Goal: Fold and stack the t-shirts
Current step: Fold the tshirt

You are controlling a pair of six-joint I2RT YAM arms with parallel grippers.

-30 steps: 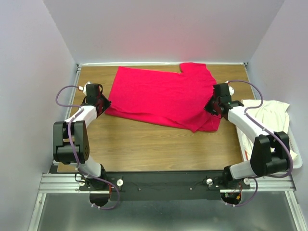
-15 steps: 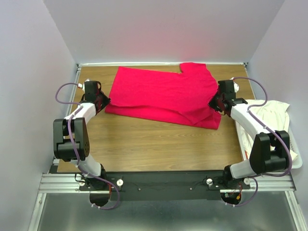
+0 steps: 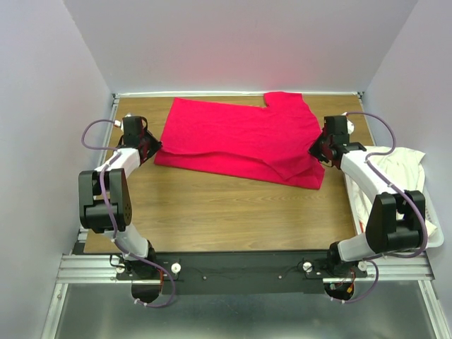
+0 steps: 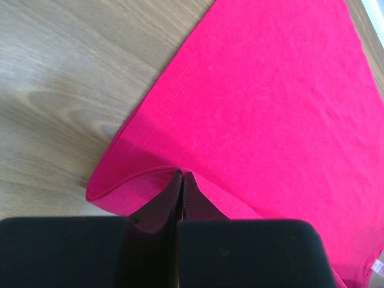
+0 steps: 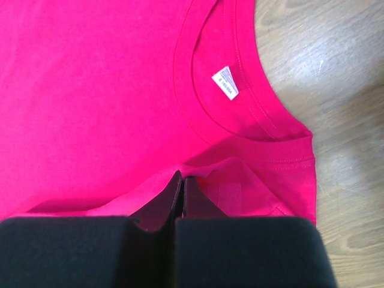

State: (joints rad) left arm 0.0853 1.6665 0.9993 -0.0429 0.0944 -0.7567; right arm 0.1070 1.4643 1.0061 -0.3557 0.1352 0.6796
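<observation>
Left tool (image 4: 183,177) pinching hem of red t-shirt (image 3: 240,138), right tool (image 5: 182,178) pinching its fold beside collar (image 5: 264,115), neck label (image 5: 225,81) in both wrist views

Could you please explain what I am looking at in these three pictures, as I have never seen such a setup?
These are two robot arms bolted to the near edge of a wooden table. The wide picture looks down from above and behind them. The other two come from a camera on each wrist, looking past its own black fingers. A red t-shirt lies flat on the table. The left gripper is shut on its hem corner, and the right gripper is shut on cloth near the collar, where a white label shows. A cream t-shirt lies over a white basket at the right.
</observation>
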